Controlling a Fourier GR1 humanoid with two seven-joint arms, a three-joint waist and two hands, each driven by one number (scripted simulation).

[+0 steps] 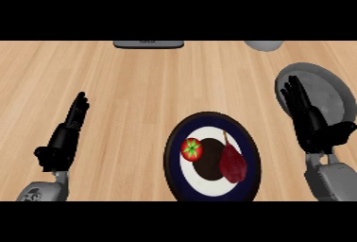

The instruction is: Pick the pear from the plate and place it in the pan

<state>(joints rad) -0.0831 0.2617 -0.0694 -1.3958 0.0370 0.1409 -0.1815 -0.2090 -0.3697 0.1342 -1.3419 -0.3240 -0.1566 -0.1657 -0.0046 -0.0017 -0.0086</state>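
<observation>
A dark red pear (232, 162) with a thin stem lies on the right half of a plate (174, 156) that has a dark blue rim, a white ring and a dark centre. Beside it on the plate sits a red tomato (191, 148) with a green top. The grey pan (327, 92) rests at the right edge of the counter. My right hand (307, 118) is open with fingers straight, held over the pan's left rim, right of the plate. At the lower left my left hand (66, 134) stays open, fingers up, away from everything.
A dark grey flat object (148, 44) lies at the counter's far edge, centre. A grey rounded object (264, 45) shows at the far right edge. The wooden counter (140, 94) stretches between my hands and these things.
</observation>
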